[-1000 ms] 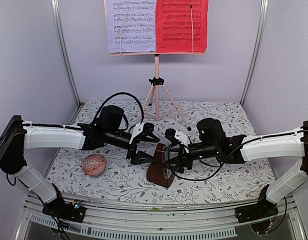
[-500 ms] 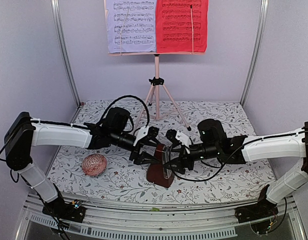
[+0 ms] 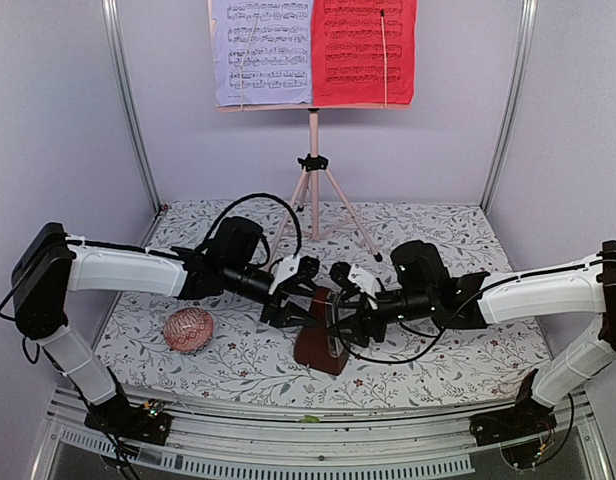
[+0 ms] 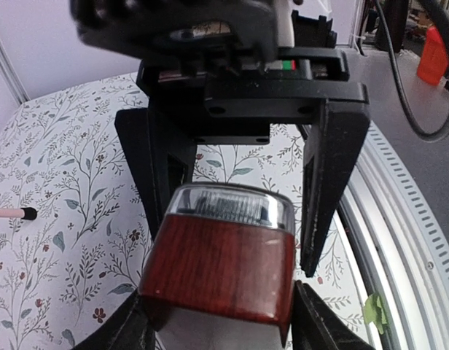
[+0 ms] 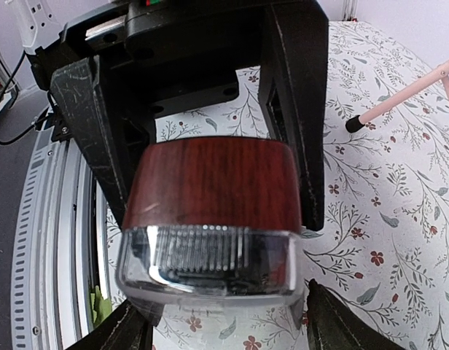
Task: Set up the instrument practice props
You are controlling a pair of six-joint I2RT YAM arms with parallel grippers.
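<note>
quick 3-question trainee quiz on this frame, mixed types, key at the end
1. Fill in: in the top view, on the music stand, the red page sits to the ___ of the lavender page.
2. True or false: the metronome lies flat on its side.
3. The left gripper and right gripper both flank the: A) music stand B) metronome C) red page.
Key: 1 right; 2 false; 3 B.
</note>
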